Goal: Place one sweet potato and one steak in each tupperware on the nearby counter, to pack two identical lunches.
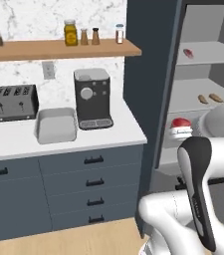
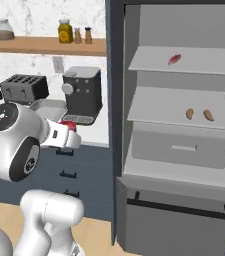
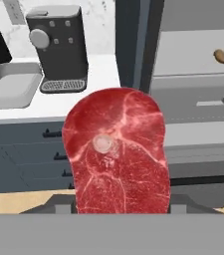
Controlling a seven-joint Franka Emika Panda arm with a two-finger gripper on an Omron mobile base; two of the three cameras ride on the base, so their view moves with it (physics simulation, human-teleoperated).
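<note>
Currently carrying flat raw-red steak (image 3: 117, 152) clenched in gripper (image 3: 118, 206) | next: lowering into light-grey rectangular tupperware (image 3: 9, 88) at 10 o'clock.

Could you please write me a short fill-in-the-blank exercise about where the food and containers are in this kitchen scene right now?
1. The gripper is carrying a ____.
2. Both sweet potatoes lie on the ____ fridge shelf, below the shelf holding the other steak.
3. The tupperware on the counter sits between the toaster and the ____.
4. That tupperware currently holds ____ food.

Missing words: steak; middle; coffee machine; no
</note>
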